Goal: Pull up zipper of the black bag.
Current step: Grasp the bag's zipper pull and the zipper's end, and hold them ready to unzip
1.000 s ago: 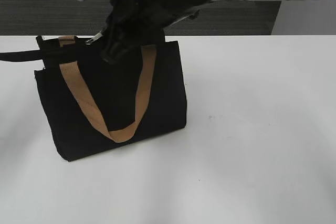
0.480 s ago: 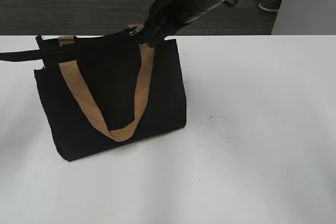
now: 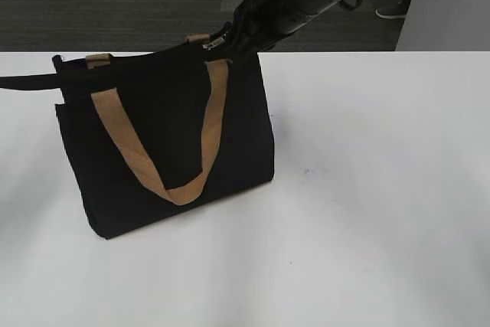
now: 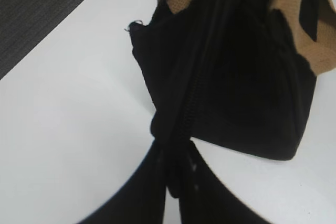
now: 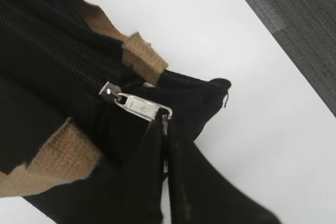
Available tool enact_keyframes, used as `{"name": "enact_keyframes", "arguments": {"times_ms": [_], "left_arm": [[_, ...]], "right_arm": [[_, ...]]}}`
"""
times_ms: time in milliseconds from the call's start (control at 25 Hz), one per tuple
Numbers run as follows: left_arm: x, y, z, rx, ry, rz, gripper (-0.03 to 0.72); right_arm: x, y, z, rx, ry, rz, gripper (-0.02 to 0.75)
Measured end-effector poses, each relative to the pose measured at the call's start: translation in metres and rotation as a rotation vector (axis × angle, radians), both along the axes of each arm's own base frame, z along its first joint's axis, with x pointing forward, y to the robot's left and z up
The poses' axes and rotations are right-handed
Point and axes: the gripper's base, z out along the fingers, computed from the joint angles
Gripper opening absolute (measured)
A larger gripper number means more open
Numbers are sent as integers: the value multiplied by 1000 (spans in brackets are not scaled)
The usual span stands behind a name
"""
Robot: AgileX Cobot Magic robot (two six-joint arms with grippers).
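At nine o'clock in the exterior view, a thin black tail of fabric is drawn out taut from the top corner of the black bag [image 3: 164, 139]. In the left wrist view this tail is seen clamped between the closed fingers of the left end effector [image 4: 173, 179]; it is judged to be held so that the rim is braced against the pull from the other end.

The bag stands upright on the white tabletop [image 3: 367, 189], left of centre, its boxy black body crossed by tan loop handles [image 3: 164, 151].

At one o'clock of the bag, the right end effector [image 5: 164, 129] is closed on the tip of the silvery metal pull [image 5: 137, 106], close to the rim's right end. The zipper [image 5: 50, 51] appears as a fine black toothed line along the top rim, closed as far as the slider, so the task is judged nearly complete.
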Motion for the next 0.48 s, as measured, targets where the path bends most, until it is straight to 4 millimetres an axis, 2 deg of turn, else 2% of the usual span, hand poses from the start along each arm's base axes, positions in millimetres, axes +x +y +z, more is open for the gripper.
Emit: {"name": "enact_keyframes", "arguments": {"times_ms": [160,240,360,480], "left_arm": [[0,0,0,-4,-1,2,29],[0,-1,1,-15,-3,6,31],[0,-3,2,-51,-1,7,83],[-1,-5,3,-85,8,-3,236]], "right_arm": [[0,0,0,8,5,-3,0],[0,0,0,10,6,-6,33],[1,-3,1,11,4,-12,202],[1,-4,4,13,1,-13,350]]}}
